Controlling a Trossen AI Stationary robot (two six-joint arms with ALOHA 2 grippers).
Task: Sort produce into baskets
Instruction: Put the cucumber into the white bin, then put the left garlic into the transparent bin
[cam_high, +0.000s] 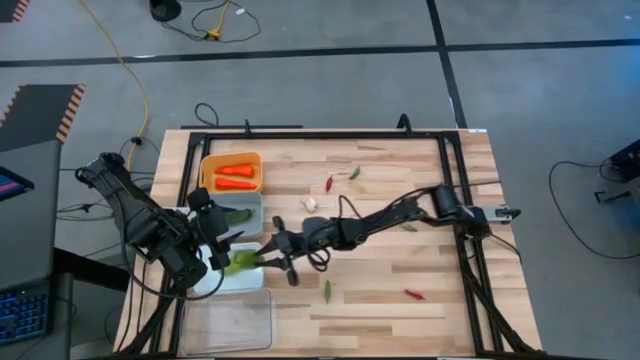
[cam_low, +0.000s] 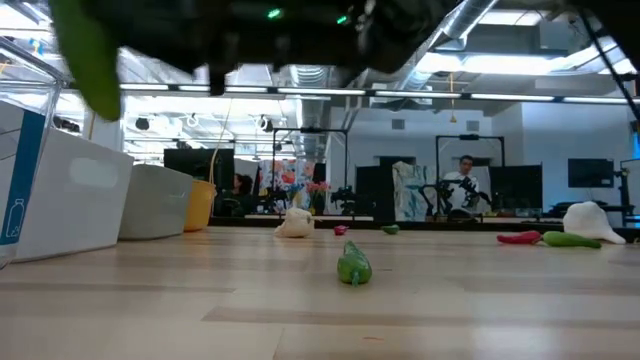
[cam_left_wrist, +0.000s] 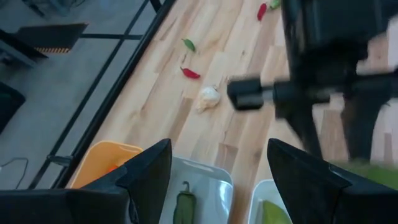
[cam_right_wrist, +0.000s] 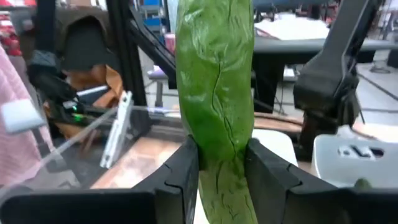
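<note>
Pinching a green cucumber (cam_right_wrist: 214, 93), right fingers (cam_right_wrist: 180, 180) hover over the white basket (cam_high: 235, 280); left fingers (cam_left_wrist: 149, 171) spread.

Green cucumber (cam_right_wrist: 214, 93) between right fingers (cam_right_wrist: 180, 180)

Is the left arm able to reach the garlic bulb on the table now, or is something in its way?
Probably not directly. The left gripper is open over the bins, but the right gripper, shut on a green cucumber, and its arm stretch across the space between it and the garlic bulb. The right arm should withdraw first.
</note>
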